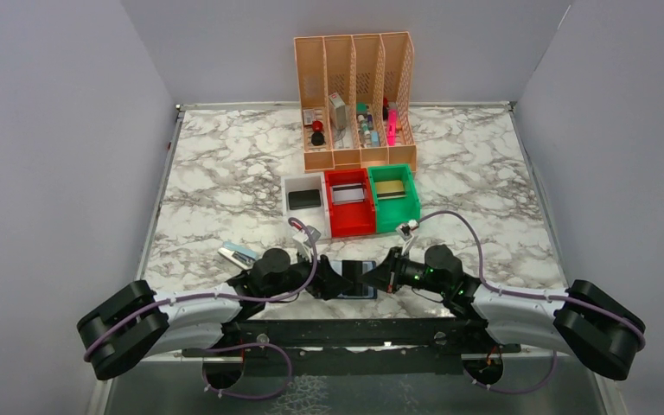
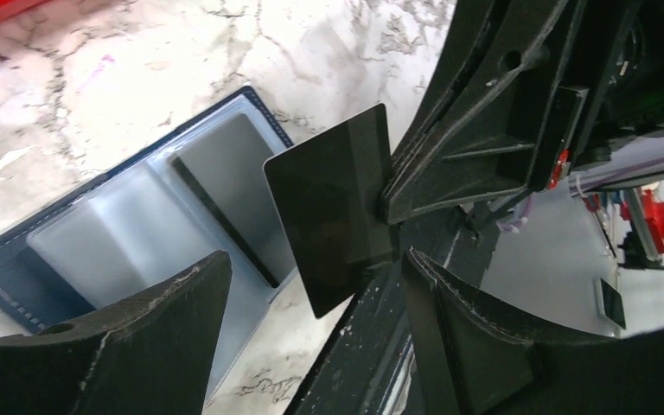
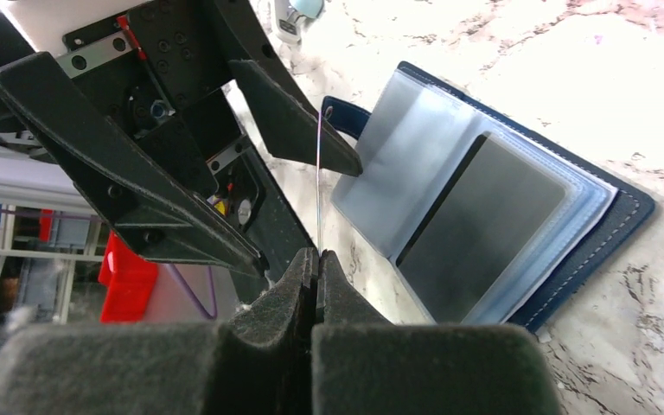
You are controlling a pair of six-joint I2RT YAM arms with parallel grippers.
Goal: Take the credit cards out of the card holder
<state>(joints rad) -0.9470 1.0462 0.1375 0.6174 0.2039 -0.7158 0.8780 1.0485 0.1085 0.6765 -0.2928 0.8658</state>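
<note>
Pinching a dark credit card (image 2: 333, 207) by one edge, the right gripper (image 3: 317, 259) has its pads pressed together on the plastic, holding it clear of the card holder (image 3: 484, 216) and above the marble surface (image 1: 225, 173). From the right wrist I see the card edge-on, a thin line pointing straight out from the fingertips. From the left wrist I see its broad glossy face, standing on edge, with its longer sides running roughly top to bottom at a slight tilt.

The left gripper (image 2: 311, 259) is spread wide, one finger on either side of the card. I cannot tell whether either finger touches it.

The card holder lies opened flat on the surface just below the two grippers, near the arm bases, pockets facing up. In the wrist views its two panels stretch diagonally across the frame. A grey card (image 3: 484, 225) sits in one see-through pocket, its long axis across the holder's length.

Farther back, a white bin (image 1: 303, 197), a red bin (image 1: 349, 203) and a green bin (image 1: 395, 197) each hold one card: black, silver and gold. An orange rack (image 1: 354, 95) stands behind them.
</note>
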